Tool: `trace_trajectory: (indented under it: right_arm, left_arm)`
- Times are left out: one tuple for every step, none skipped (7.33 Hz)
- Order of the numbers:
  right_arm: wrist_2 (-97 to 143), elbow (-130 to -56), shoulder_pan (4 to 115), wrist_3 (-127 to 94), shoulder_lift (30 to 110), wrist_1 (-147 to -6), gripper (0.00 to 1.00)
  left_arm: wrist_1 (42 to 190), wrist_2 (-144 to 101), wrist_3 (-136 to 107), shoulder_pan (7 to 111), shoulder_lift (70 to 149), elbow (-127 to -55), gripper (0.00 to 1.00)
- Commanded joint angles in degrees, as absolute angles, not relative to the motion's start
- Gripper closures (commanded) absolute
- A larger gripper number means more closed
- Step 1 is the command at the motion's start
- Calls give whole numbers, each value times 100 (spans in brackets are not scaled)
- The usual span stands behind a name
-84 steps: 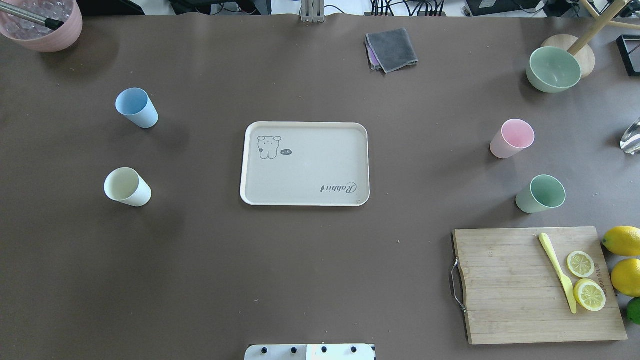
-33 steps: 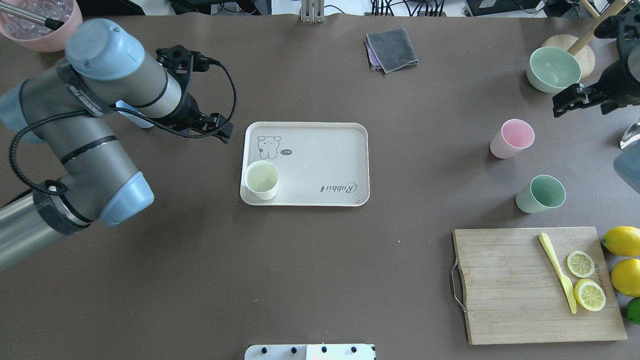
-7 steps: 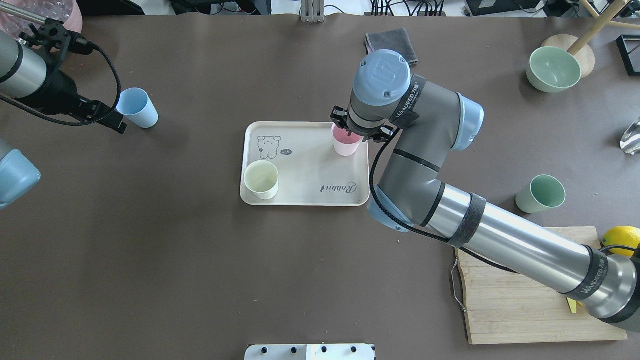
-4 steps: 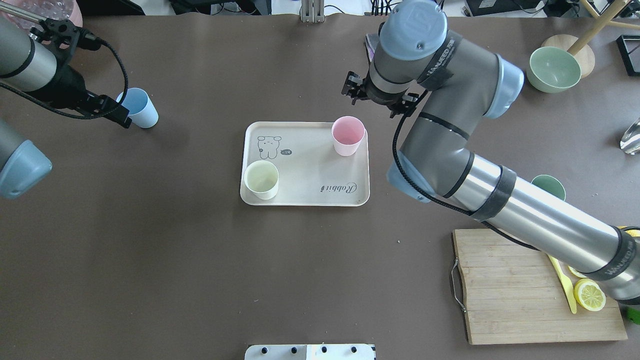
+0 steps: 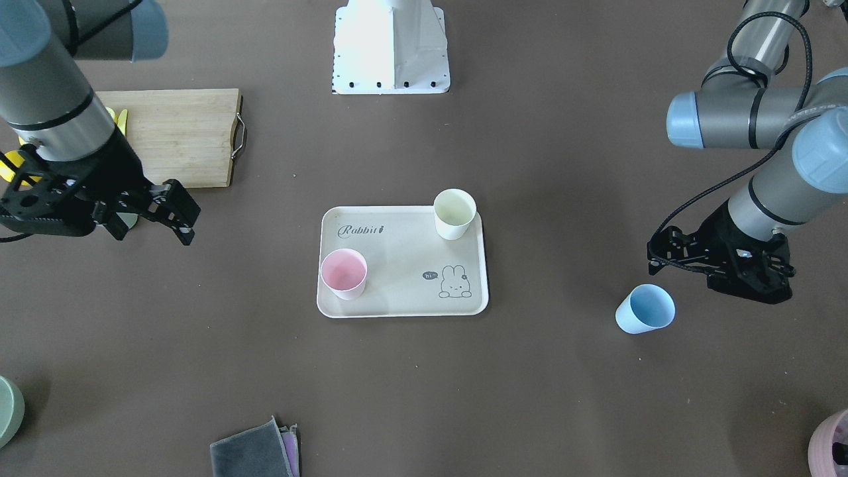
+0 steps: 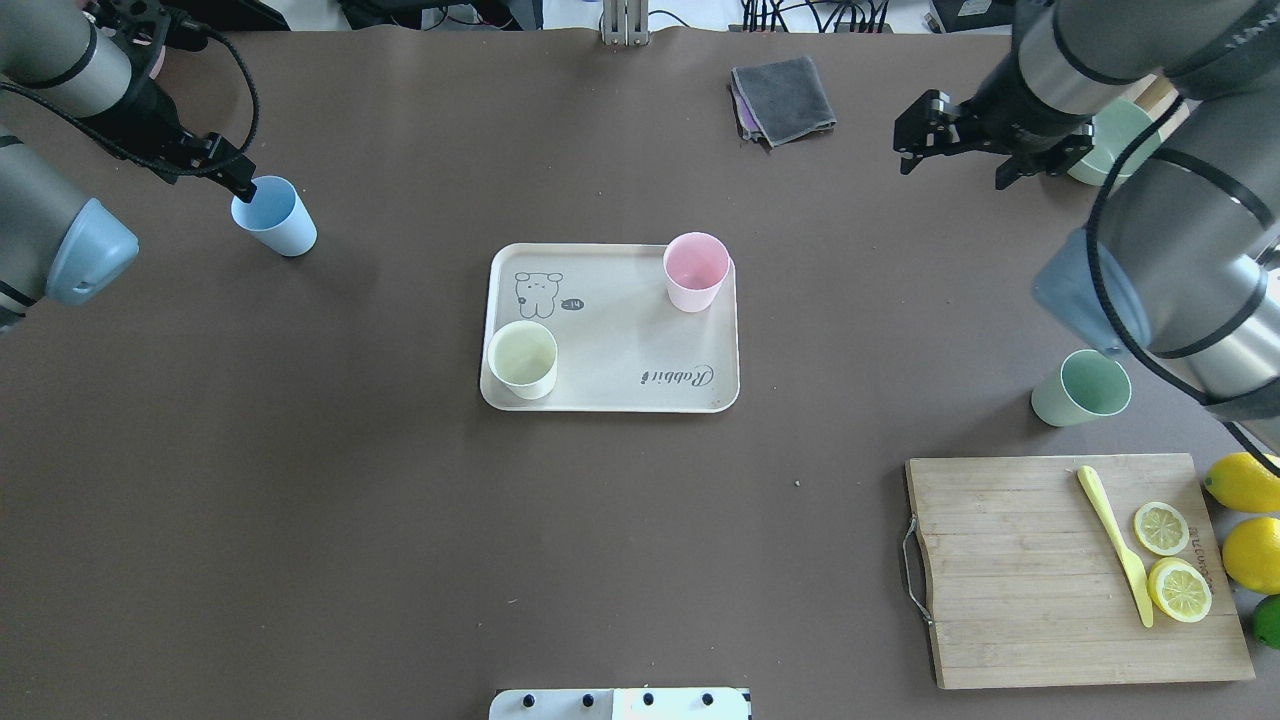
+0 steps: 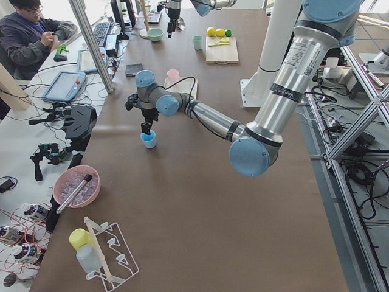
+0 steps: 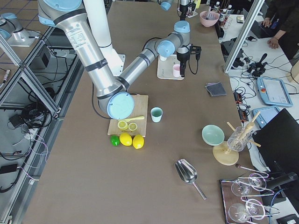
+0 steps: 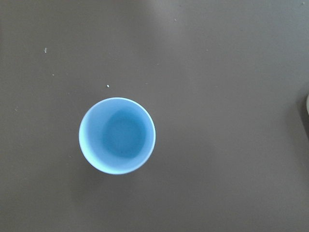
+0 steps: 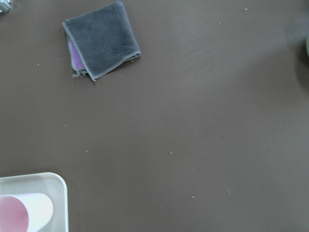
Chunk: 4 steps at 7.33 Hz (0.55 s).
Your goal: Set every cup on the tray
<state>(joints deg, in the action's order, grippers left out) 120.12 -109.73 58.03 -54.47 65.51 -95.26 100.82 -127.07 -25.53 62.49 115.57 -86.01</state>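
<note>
Nearest me, on my right, the wooden cutting board (image 6: 1020, 580) carries a yellow knife (image 6: 1113, 545) and two lemon slices (image 6: 1180, 590). Just past its far edge stands the mint green cup (image 6: 1081, 388), upright on the bare surface (image 6: 400, 550) and well apart from the tray. That one is not on the tray yet.

In the middle is the tray (image 6: 620, 330) with two cups on it, both upright. The cream-white cup (image 6: 522, 359) sits in its near left corner. The pink cup (image 6: 696, 271) sits in the far right corner, close against the rim.

Farther out on my left, the light blue cup (image 6: 273, 215) stands upright on the surface, well apart from the tray. My left gripper (image 5: 715, 268) hovers right above it, and my left wrist camera looks straight down into the open mouth of the cup. No finger touches the cup. From the front-facing view the jaws look parted, and the gripper holds nothing.

Out on the far right, my right gripper (image 6: 955, 150) hangs raised over bare surface, jaws wide apart and empty. It sits between the folded grey cloth (image 6: 782, 98) and the pale green bowl (image 6: 1125, 140). My right wrist camera shows that cloth, and a corner of the tray with the pink cup at its lower left edge.
</note>
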Motion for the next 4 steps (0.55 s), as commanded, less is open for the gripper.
trace_trajectory:
  right_arm:
    - [12461, -11477, 6309, -4582, 7345, -9510, 0]
    - [12480, -11574, 6398, -4379, 7513, -9510, 0]
    - [12489, -11653, 6451, -4159, 7671, -9492, 0]
    - [12541, -11706, 6503, -4114, 7760, -9492, 0]
  left_arm:
    - [10919, -12700, -2575, 6302, 11698, -7739, 2]
    - [11055, -12700, -2575, 6284, 11750, -7526, 2]
    - [11074, -12570, -2575, 6249, 11751, -7506, 2]
    - [11283, -12307, -2828, 6110, 11742, -7488, 2]
